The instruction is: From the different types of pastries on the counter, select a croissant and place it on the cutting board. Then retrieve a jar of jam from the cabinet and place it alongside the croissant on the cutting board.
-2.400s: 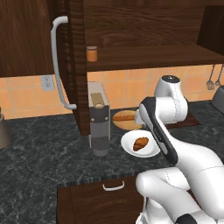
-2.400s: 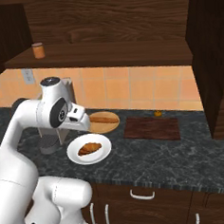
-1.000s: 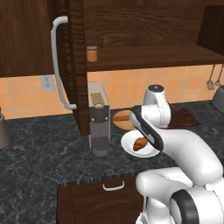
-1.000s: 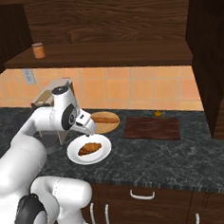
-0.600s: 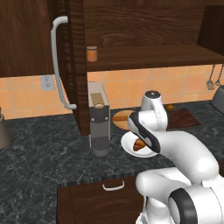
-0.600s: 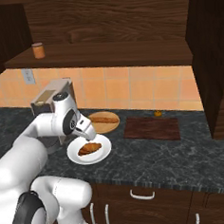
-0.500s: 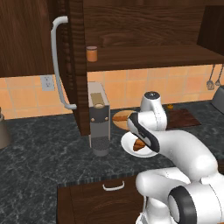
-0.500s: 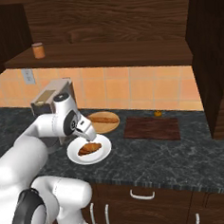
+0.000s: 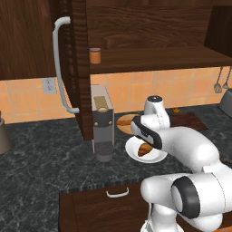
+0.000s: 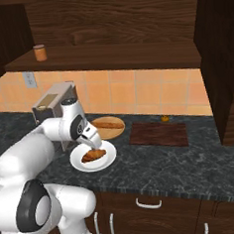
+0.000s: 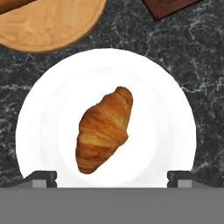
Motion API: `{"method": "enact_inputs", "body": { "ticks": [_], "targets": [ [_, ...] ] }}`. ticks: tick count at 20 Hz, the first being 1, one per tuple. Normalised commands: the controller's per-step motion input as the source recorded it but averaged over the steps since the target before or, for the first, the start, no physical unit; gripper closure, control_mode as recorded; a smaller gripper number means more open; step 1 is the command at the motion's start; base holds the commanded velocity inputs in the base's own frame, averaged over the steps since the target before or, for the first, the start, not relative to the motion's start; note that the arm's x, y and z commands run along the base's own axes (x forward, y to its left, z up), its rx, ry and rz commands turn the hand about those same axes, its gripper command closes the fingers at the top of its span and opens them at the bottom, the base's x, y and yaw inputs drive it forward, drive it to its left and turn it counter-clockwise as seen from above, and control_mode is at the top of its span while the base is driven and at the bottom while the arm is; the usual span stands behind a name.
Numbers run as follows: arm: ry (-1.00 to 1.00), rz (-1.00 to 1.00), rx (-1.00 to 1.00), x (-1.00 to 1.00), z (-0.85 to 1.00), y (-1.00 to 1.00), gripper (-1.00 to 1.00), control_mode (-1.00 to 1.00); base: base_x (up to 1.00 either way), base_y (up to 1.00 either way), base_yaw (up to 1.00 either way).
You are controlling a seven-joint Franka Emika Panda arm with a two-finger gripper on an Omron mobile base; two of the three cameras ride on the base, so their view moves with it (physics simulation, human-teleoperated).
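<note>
Croissant (image 11: 104, 129) on white plate (image 11: 39, 113), gripper (image 11: 112, 178) spread wide just above it; likely light, flaky, crushable, so best pinched gently across its thick middle.

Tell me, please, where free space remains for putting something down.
The flat dark reddish-brown cutting board is bare, as is the dark marbled counter before it. Crowded: round white plate with croissant, beside the round wooden plate.
</note>
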Motion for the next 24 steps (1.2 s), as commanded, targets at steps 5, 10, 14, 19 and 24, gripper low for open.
{"method": "enact_inputs", "body": {
  "ticks": [5,10,14,19,24],
  "targets": [
    [0.05,-0.06,0.0,0.09,-0.24,0.0,-1.0,-1.0,0.0,0.0,0.0],
    [0.0,-0.05,0.0,0.16,-0.03,0.0,-1.0,-1.0,0.0,0.0,0.0],
    [0.01,-0.06,0.0,0.08,-0.06,0.0,-1.0,-1.0,0.0,0.0,0.0],
    [0.0,-0.05,0.0,0.0,-0.27,0.0,-1.0,-1.0,0.0,0.0,0.0],
    [0.0,-0.05,0.0,0.0,-0.23,0.0,-1.0,-1.0,0.0,0.0,0.0]
  ]
}}
